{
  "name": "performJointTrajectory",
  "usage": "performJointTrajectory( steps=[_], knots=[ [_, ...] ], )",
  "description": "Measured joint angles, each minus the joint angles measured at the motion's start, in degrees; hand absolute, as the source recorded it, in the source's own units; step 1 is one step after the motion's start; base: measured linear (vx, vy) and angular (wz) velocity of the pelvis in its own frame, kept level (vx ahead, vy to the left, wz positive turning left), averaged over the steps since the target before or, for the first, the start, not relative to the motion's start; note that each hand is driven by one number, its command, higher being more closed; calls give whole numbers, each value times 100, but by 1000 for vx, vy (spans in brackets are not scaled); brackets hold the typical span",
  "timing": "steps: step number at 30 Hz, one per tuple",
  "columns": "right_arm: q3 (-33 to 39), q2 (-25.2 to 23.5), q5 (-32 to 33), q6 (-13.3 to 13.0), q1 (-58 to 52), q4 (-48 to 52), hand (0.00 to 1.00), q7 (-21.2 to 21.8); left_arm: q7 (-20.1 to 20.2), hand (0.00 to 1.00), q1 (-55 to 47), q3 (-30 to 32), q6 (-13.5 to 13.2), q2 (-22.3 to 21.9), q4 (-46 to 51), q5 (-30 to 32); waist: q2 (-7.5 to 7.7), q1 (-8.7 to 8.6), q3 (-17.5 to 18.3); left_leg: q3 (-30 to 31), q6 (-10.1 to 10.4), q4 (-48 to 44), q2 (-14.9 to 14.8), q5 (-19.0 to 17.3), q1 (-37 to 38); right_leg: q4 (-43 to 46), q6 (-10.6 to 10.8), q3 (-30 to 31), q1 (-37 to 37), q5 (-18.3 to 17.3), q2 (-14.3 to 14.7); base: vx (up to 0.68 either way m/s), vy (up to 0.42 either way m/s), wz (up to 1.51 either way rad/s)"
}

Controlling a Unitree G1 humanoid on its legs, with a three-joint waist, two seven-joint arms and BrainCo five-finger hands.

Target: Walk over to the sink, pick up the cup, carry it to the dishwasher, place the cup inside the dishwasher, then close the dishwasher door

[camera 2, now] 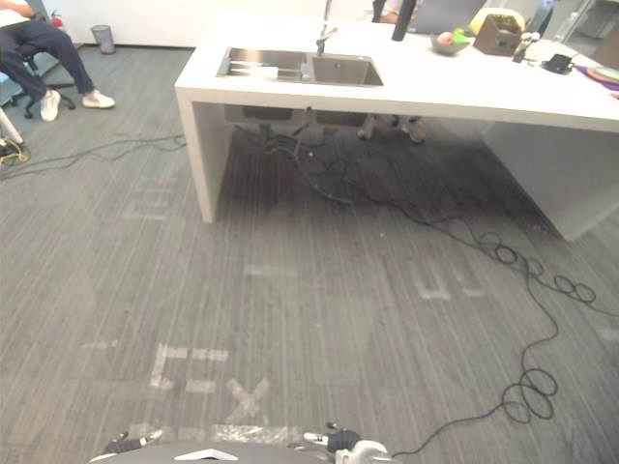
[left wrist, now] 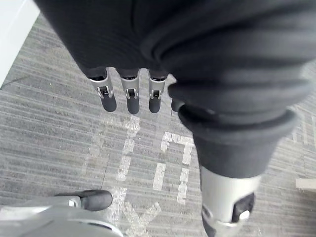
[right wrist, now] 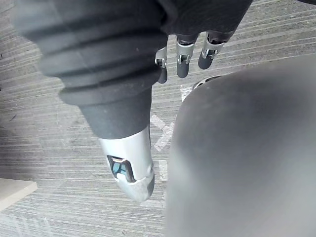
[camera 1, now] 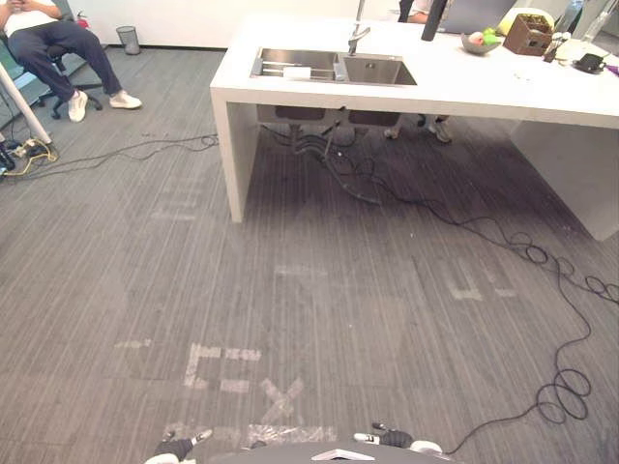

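Observation:
A steel double sink with a tap is set in a white counter some way ahead across the grey floor. A small pale thing lies in the sink's left basin; I cannot tell what it is. My left hand and right hand hang low at the bottom edge, far from the counter. In the left wrist view the fingers hang straight over the floor and hold nothing. In the right wrist view the fingers are equally relaxed and empty.
Black cables trail over the floor under and right of the counter. A person sits on a chair at the far left, near a bin. A fruit bowl and brown box stand on the counter. Tape marks cross the floor ahead.

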State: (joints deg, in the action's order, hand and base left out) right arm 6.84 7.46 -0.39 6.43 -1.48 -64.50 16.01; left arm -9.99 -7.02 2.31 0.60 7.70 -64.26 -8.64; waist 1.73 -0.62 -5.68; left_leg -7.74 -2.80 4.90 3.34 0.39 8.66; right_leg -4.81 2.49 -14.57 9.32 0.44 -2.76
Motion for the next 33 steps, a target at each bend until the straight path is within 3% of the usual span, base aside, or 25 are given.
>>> performJointTrajectory(
  steps=[3,10,12,13,14,15,17,19,22,24,26,29,30,31,32,33],
  knots=[
    [-56,13,4,4,1,2,0,0,-206,0,-7,17,111,-17,0,3,0,9,1,-1,0,0,1,1,1,11,-4,1,1,3,0,0,0,0],
    [-117,29,63,9,-2,6,0,7,-239,0,-65,207,129,-74,0,-17,-6,10,2,11,-1,-1,11,-3,11,58,2,-4,-3,-22,-16,-1,0,1],
    [-104,51,223,8,-22,27,0,11,-237,0,-75,206,132,-84,0,-15,-28,-6,-1,82,10,-3,14,-68,14,585,20,-40,-200,-321,-98,-4,12,12],
    [-88,52,304,-5,-78,65,0,11,-231,0,-94,208,126,-74,7,-20,-4,-30,-8,139,-58,-3,48,-128,19,1215,116,-48,-422,-641,-225,3,35,20],
    [-30,44,425,-33,-124,67,0,9,-225,0,-104,205,95,-60,12,-20,-15,-36,-24,168,-121,-3,104,-178,54,2045,367,-17,-750,-965,-402,11,43,16],
    [29,39,487,-55,-124,69,0,13,-224,0,-106,204,79,-60,12,-20,-12,-32,-34,171,-145,-3,118,-194,71,2543,364,17,-970,-1051,-487,24,47,9],
    [121,8,858,-203,-137,88,0,25,-214,0,-76,217,58,-19,31,-29,49,-107,-121,261,-226,-70,116,-248,246,4469,54,200,-1795,-1051,-730,77,12,18],
    [138,-28,1175,-262,-224,74,0,35,-209,0,-96,239,59,3,33,-103,86,-141,-133,327,-206,-356,44,-465,254,4656,71,248,-1937,-1282,-736,127,-32,33],
    [377,-64,1463,-337,-324,63,0,137,-201,0,-94,518,92,-90,31,-121,27,-165,-148,465,-99,-670,-144,-778,197,3460,88,163,-2076,-1342,-668,223,-48,14],
    [543,-15,1632,-423,-397,117,0,236,-205,0,-69,676,105,-211,34,-108,-152,-186,-244,487,72,-1033,-470,-1163,102,2556,181,406,-2418,-872,-453,328,-129,-1],
    [543,2,1642,-429,-561,299,0,229,-213,0,-57,803,126,-285,76,-64,-239,-211,-330,600,209,-1404,-674,-1547,118,2228,245,665,-2568,-527,-371,388,-229,17],
    [544,-62,1705,-388,-763,352,0,246,-254,0,-69,1144,149,-361,106,-69,-207,-240,-338,771,410,-1818,-791,-2173,389,2398,239,778,-2521,-411,-524,482,-332,41],
    [557,-55,1699,-301,-938,399,0,275,-324,0,-173,1282,71,-484,261,-83,-210,-253,-239,793,507,-1805,-934,-2368,678,2696,298,779,-2456,-208,-455,616,-372,37],
    [582,17,1687,-272,-949,424,0,306,-360,0,-225,1359,40,-591,281,-86,-324,-248,-205,815,531,-1951,-1047,-2366,718,2894,233,721,-2481,-411,-350,764,-433,15],
    [678,115,1563,-206,-932,406,0,347,-395,0,-222,1514,3,-679,326,-85,-492,-230,-102,788,562,-2643,-1249,-2198,407,3056,84,661,-2484,-608,-188,623,-359,-7],
    [759,169,1447,-124,-900,362,0,382,-465,0,-197,1595,-15,-767,368,-105,-561,-229,-65,854,636,-3703,-1385,-1858,-86,3008,-35,567,-2354,-798,-58,628,-372,-11]
  ],
)
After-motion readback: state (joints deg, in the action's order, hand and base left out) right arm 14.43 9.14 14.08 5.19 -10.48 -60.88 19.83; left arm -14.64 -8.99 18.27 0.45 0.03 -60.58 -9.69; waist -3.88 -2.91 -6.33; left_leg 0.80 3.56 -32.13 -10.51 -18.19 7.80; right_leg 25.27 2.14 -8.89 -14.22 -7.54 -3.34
